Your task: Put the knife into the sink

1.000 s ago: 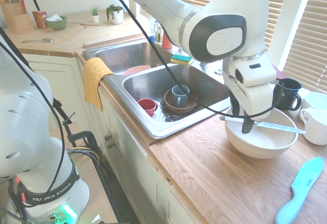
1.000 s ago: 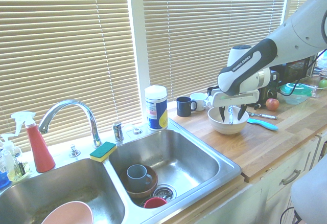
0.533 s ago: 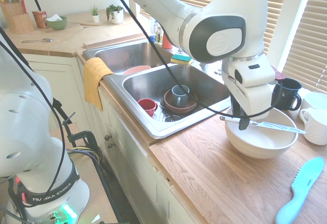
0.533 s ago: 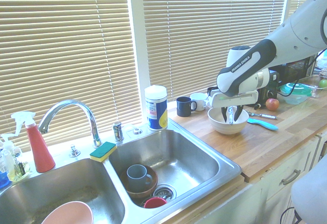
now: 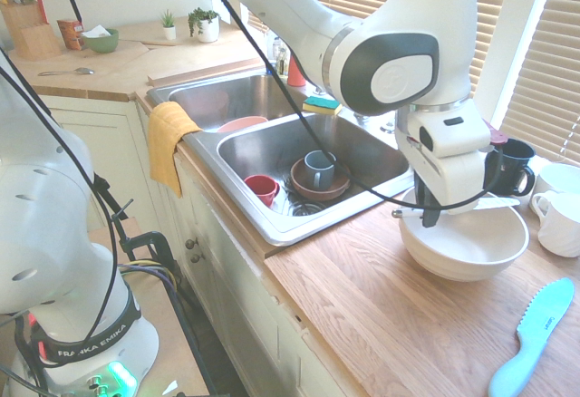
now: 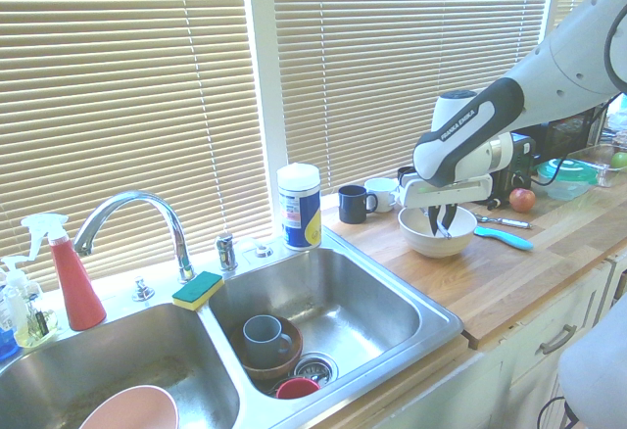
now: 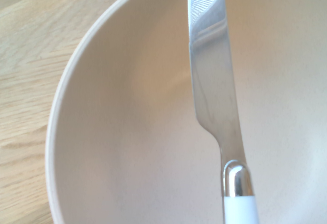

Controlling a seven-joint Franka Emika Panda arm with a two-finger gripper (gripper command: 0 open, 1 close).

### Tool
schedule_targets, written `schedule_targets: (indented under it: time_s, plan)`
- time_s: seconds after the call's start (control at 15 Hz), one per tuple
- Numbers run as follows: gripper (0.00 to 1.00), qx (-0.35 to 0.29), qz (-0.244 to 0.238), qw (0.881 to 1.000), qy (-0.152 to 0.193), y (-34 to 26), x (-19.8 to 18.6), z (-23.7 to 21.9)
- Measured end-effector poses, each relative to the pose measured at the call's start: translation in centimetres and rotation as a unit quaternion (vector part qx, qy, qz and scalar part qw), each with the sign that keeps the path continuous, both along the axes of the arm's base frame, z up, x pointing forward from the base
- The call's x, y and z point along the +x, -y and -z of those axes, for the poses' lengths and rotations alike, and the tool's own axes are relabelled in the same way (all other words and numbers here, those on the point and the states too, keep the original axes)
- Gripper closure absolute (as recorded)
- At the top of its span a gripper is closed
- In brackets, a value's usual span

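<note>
The knife [image 5: 489, 204], white-handled with a thin silver blade, lies across the cream bowl [image 5: 464, 247] on the wooden counter. My gripper [image 5: 428, 215] is shut on its handle end, pointing straight down over the bowl's near rim. The wrist view shows the blade [image 7: 209, 81] and handle [image 7: 240, 209] close over the bowl's inside [image 7: 127, 132]. In the second exterior view my gripper [image 6: 438, 223] hangs over the bowl [image 6: 437, 234]; the knife is too thin to make out there. The sink [image 5: 272, 225] lies left of the bowl, its steel rim [image 6: 431, 326] bordering the counter.
The near basin holds a brown bowl with a grey mug [image 5: 317, 172] and a red cup [image 5: 262, 188]. A dark mug [image 5: 512, 166] and white mugs [image 5: 562, 220] stand behind the bowl. A light-blue plastic knife [image 5: 535, 334] lies on the counter. The faucet [image 6: 137, 218] arches over the left basin.
The fingers have closed on the knife's handle. The knife has not come up off the bowl's rim.
</note>
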State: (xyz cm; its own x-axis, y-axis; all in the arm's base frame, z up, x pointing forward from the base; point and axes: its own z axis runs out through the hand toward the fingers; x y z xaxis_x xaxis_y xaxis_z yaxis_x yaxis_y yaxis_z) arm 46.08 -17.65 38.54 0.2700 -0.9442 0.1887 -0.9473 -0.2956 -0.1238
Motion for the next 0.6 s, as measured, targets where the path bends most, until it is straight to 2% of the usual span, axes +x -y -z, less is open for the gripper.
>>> schedule_targets:
  time_s: [0.13, 0.33, 0.47, 0.6]
  plan:
    - [1.00, -0.003, -0.005, 1.000, 0.005, 0.0, 0.2, -0.6]
    - [1.00, -0.012, -0.026, 0.999, 0.033, -1.4, 0.6, -4.8]
    - [1.00, -0.015, -0.059, 0.997, 0.044, -4.9, 0.2, -8.0]
    - [1.00, -0.014, -0.104, 0.993, 0.049, -9.8, -0.2, -9.5]
